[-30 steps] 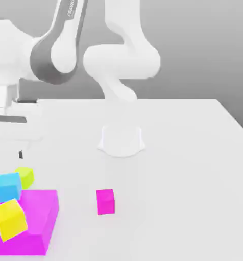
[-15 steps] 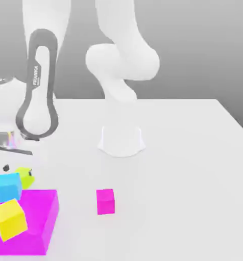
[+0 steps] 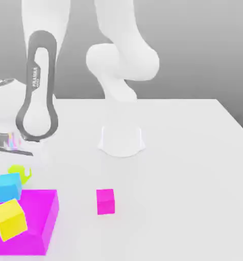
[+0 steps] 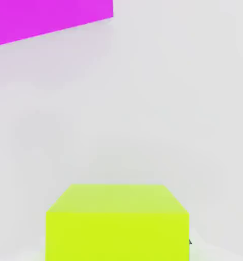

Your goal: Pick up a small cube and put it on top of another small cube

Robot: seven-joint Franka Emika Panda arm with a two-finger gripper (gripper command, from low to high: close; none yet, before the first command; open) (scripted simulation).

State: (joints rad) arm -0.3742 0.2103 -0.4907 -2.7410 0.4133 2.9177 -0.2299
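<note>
The small matte lime yellow-green cube (image 3: 19, 172) sits just behind the cyan cube (image 3: 8, 186), on the white desk (image 3: 185, 168), and my fingers (image 3: 22, 172) are pinching it; in the hand view its flat top (image 4: 117, 222) looms close beneath my palm. I judge I hold it low and square so it lifts without tipping. Under the cyan cube lies the large flat magenta block (image 3: 39, 214), with the larger pure-yellow cube (image 3: 9, 219) leaning on it. Well apart from the cyan cube, toward the exterior view's right, stands the small plain magenta cube (image 3: 105, 201), my target, with open desk around it. I count four cubes, one of each colour, and one flat block.
</note>
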